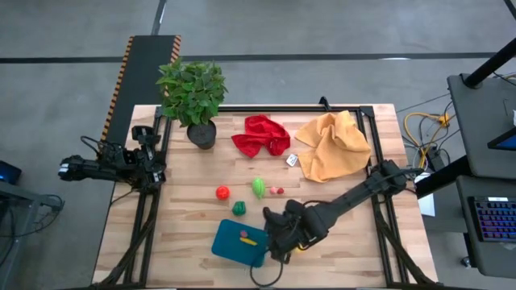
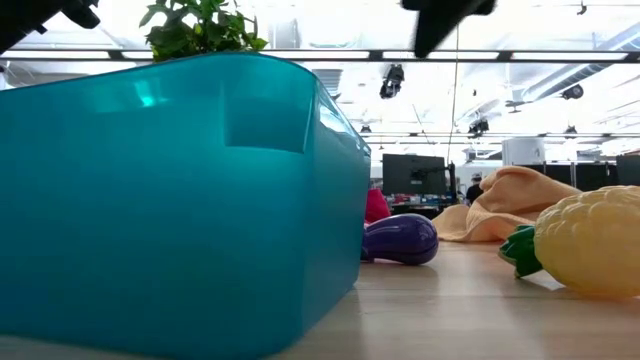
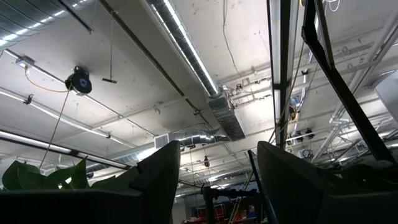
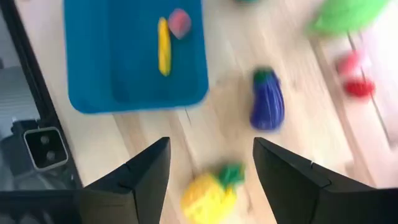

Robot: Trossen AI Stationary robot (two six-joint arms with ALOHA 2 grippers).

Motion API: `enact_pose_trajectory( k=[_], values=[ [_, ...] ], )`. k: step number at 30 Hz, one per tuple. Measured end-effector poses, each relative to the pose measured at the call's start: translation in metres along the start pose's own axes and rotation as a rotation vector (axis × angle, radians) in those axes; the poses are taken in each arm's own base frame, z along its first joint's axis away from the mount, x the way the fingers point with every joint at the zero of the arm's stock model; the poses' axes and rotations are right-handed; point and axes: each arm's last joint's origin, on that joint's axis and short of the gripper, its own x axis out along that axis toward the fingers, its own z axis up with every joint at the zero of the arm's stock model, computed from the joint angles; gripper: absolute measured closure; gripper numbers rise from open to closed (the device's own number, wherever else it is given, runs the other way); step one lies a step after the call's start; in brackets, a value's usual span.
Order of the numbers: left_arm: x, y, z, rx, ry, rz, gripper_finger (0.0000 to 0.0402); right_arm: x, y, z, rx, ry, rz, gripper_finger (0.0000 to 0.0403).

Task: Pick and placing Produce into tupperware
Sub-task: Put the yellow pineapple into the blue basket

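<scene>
The right hand [image 4: 211,171] hovers with its two dark fingers spread apart and nothing between them, above the wooden counter [image 1: 185,201] just beside the teal-blue rectangular plastic tupperware [image 1: 239,242]. Below it lie a yellow toy pineapple with a green crown [image 4: 210,190] and a purple toy eggplant [image 4: 267,102], both on the counter near the container. Inside the tupperware already rest a thin yellow piece [image 4: 163,45] and a small pink piece [image 4: 180,22]. The left hand [image 3: 217,180], fingers also apart and empty, waits above the counter's left edge, pointing up at the ceiling.

Risk, as I judge it: the pineapple is rounded and smooth, so an off-centre pinch could squirt it sideways into the eggplant or against the container wall, and a low descent could clip the tupperware rim and shove the box.

The right wrist view shows the container's contents and the two nearby pieces from above. The low view shows the eggplant and pineapple resting flat on the counter. The high view adds the remaining produce farther off: a red piece [image 1: 222,192], a light green one [image 1: 259,187] and a dark green one [image 1: 239,208].
</scene>
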Motion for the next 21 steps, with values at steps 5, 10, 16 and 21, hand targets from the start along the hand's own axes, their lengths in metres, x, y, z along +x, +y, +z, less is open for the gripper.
enact_pose_trajectory(
  k=[5,10,16,21],
  values=[
    [0.000,0.000,0.000,0.000,0.000,0.000,0.0202,-0.010,-0.001,-0.007,0.136,0.046,-0.053,0.0185],
    [0.000,0.000,0.000,0.000,0.000,0.000,0.0202,-0.013,0.004,-0.018,0.242,0.061,-0.075,0.0186],
    [0.000,0.000,0.000,0.000,0.000,0.000,0.0202,-0.012,0.009,-0.028,0.307,0.119,-0.060,0.0143],
    [0.000,0.000,0.000,0.000,-0.001,0.001,0.0202,-0.008,0.007,-0.033,0.341,0.132,-0.094,0.0088]
  ],
)
